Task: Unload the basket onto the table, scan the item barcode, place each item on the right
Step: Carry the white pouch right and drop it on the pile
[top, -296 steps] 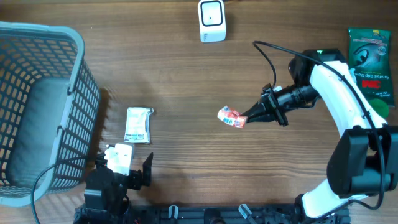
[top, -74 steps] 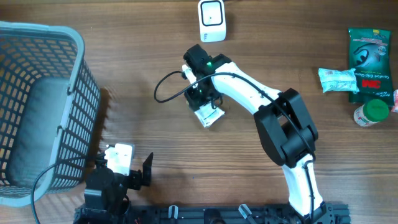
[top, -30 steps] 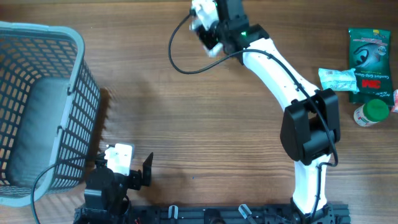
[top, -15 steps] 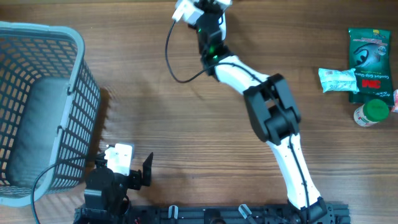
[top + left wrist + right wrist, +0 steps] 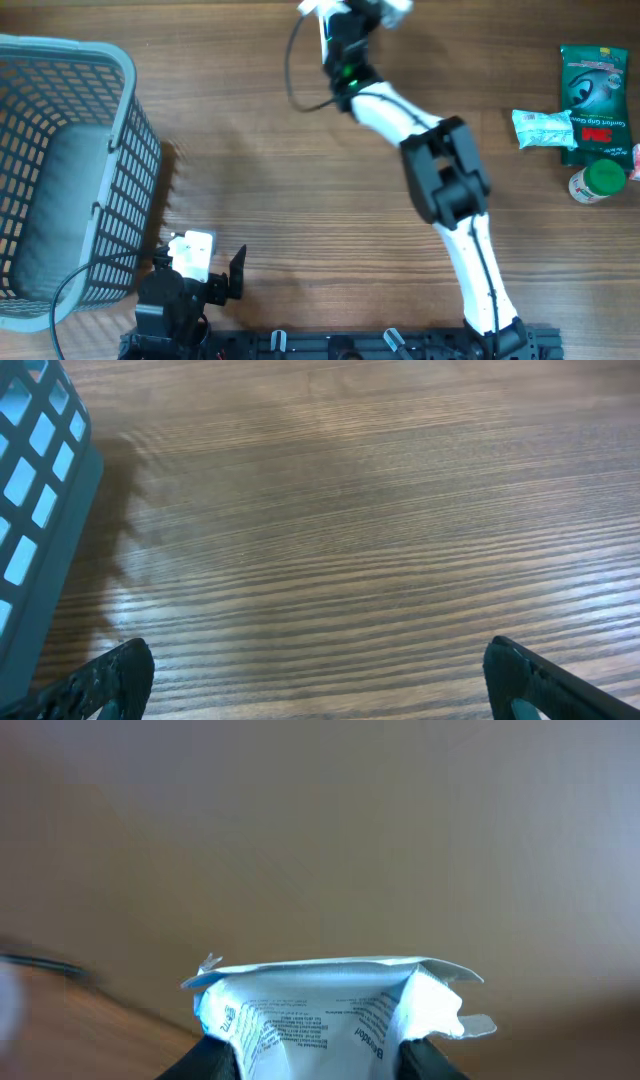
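The item is a white packet (image 5: 330, 1005) with small blue print, crumpled along its top edge. My right gripper (image 5: 322, 1062) is shut on its lower part, a dark finger on each side. No barcode shows on the face turned to the wrist camera. In the overhead view my right arm stretches to the table's far edge, with the right gripper (image 5: 350, 14) at top centre. My left gripper (image 5: 320, 685) hangs open over bare wood near the front left, holding nothing.
A grey-blue mesh basket (image 5: 120, 150) fills the left side; its corner (image 5: 40, 480) shows in the left wrist view. At the far right lie a green pouch (image 5: 592, 85), a white-blue packet (image 5: 545, 128) and a green-lidded jar (image 5: 598, 182).
My right arm has carried the packet from above the white box at the far edge up to the top border and slightly right. The left arm has not moved.
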Available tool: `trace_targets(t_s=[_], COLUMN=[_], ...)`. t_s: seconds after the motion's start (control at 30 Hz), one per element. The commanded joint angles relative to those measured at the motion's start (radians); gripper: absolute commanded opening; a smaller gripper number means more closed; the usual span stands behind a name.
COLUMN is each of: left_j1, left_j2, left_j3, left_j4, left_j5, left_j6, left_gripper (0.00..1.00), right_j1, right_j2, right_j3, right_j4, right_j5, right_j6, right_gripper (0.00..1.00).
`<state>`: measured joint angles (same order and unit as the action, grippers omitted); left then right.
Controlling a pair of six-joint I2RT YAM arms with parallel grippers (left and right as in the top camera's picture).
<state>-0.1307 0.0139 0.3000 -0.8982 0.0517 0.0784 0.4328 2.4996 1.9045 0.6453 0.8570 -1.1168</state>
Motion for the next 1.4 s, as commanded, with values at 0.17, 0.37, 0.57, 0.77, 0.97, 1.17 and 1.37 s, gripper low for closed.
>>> trace_targets(t_s=[0.17,0.37,0.57,0.77,0.97,1.17,1.37], left_j1=[0.004,0.004,0.004,0.004,0.004,0.004,0.004], left_j2=[-0.005,-0.005,-0.005,-0.005,-0.005,-0.005,-0.005], left_j3=[-0.002,-0.002,-0.002,-0.002,-0.002,-0.002,-0.002], left_j4=[0.002,0.002,0.002,0.002,0.002,0.002,0.002], left_j5=[0.011,0.011,0.011,0.011,0.011,0.011,0.011], left_j6=[0.019,0.019,0.019,0.019,0.019,0.019,0.019], left_gripper=[1.0,1.0,1.0,1.0,1.0,1.0,1.0], right_j1=[-0.529,-0.827,-0.997,-0.975,-0.761,-0.722,-0.722], right_j2=[-0.102,-0.102,-0.113,-0.456,-0.903,-1.344,-1.685], right_j3=[0.026,0.026,0.03,0.079,0.079,0.079,0.079], right_j4=[-0.692,-1.132,-1.258,-1.277,-1.476,-1.757,-1.982], right_j5=[0.258,-0.27,-0.55,-1.002,-1.276,-1.192,-1.189], right_j6=[0.594,0.977,1.143,1.35,1.323,1.299,1.246], right_gripper=[0.31,0.32,1.0,1.0,1.0,1.0,1.0])
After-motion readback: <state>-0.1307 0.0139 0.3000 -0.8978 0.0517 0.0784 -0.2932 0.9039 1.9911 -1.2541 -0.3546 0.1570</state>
